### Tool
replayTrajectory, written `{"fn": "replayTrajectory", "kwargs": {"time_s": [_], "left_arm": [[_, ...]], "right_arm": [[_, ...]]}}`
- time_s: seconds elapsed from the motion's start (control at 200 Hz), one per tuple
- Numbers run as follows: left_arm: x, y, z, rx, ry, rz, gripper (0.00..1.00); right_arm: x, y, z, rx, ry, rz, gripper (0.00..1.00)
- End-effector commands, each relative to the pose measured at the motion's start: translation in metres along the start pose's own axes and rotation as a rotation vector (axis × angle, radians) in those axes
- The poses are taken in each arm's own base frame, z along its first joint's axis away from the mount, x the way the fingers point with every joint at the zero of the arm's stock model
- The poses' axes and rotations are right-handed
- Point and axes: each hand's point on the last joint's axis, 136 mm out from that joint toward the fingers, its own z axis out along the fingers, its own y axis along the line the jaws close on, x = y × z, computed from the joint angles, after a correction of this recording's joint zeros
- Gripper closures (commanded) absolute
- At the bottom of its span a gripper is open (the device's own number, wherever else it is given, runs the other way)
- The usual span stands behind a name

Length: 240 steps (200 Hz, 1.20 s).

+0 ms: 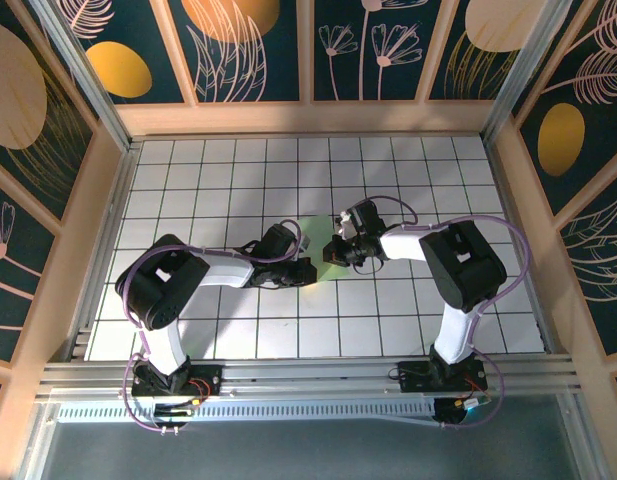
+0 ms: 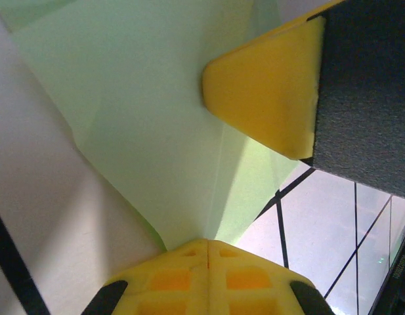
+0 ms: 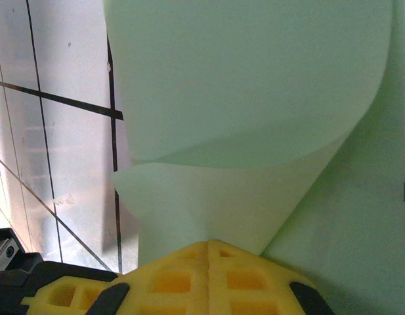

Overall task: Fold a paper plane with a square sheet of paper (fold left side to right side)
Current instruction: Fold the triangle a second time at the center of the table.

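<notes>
At the left gripper (image 2: 207, 244): clenched tight on an edge of the square sheet of paper (image 2: 149, 111). Pale green fanning out ahead of the fingertips, with a soft fold line running away from the pinch. Just ahead and to the right, a yellow finger (image 2: 264, 98) of the other arm hanging over the same sheet; touching or not, impossible to tell.

At the right gripper (image 3: 209, 248): likewise clamped on the paper. Sheet rising straight out of the tips and curling over ahead in a loose roll, not yet flattened. Left of the roll, white grid tiles (image 3: 64, 151); to the right, more green lying lower down.

Seen from above: the two sets of tips nearly meeting, with just a sliver of green between and behind them.

Likely trouble from here:
- Tearing, if drawn apart while both pinches hold paper this thin.
- A skewed crease, if pressed flat before edge meets edge. Alignment is hard to judge with the far edges hidden behind the roll.
- Sliding of the lower layer over the smooth tiles once either pinch lets go, with nothing else pinning it.
- Springing open of the curl if released before creasing.
- Fingers knocking together, given such close quarters.
</notes>
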Motion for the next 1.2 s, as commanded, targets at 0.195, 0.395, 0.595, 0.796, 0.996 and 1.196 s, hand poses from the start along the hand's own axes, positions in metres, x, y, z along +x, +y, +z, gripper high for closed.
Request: {"fn": "replayTrajectory", "kwargs": {"time_s": [0.195, 0.395, 0.595, 0.796, 0.996, 1.196], "left_arm": [[0.014, 0.018, 0.003, -0.08, 0.034, 0.009, 1.0], [0.016, 0.018, 0.004, -0.085, 0.036, 0.011, 1.0], [0.017, 0.02, 0.004, -0.089, 0.039, 0.01, 1.0], [0.016, 0.019, 0.004, -0.086, 0.037, 0.011, 1.0], [0.014, 0.014, 0.003, -0.071, 0.027, 0.009, 1.0], [-0.006, -0.013, -0.006, 0.004, -0.032, 0.01, 1.0]], "right_arm": [[0.004, 0.01, -0.014, -0.002, -0.009, -0.019, 1.0], [0.004, 0.009, -0.007, -0.013, -0.016, -0.023, 1.0], [-0.008, 0.012, -0.003, -0.014, -0.039, -0.034, 1.0], [-0.014, 0.003, 0.004, 0.025, -0.037, -0.039, 1.0], [-0.01, -0.012, 0.007, 0.066, -0.023, -0.02, 1.0], [0.011, -0.026, 0.01, 0.088, 0.021, 0.007, 1.0]]}}
